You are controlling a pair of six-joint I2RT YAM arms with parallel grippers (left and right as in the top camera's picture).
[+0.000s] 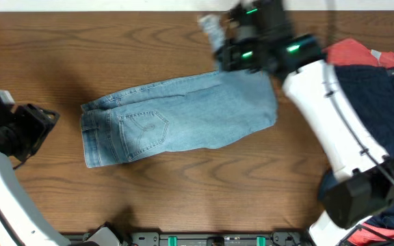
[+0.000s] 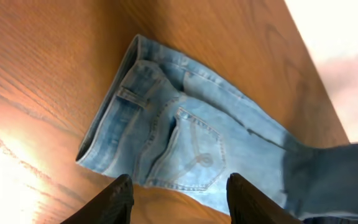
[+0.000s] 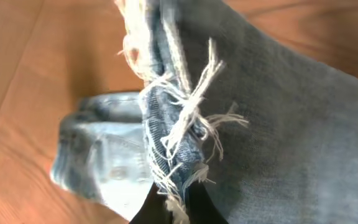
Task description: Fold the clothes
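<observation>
The light-blue jeans (image 1: 176, 119) lie across the middle of the table, waist to the left, a stitched back pocket (image 1: 144, 130) facing up. My right gripper (image 1: 219, 41) is shut on the frayed ankle hems (image 3: 176, 134) and holds them up above the far part of the table, over the jeans' right end. The left wrist view shows the waist and pocket (image 2: 191, 149) ahead of my left gripper (image 2: 178, 202), which is open and empty, short of the cloth. In the overhead view the left gripper (image 1: 43, 119) sits left of the waist.
A pile of other clothes, red (image 1: 358, 51) and dark navy (image 1: 382, 89), lies at the right side under my right arm. The wooden table (image 1: 115, 41) runs to its far edge at the top.
</observation>
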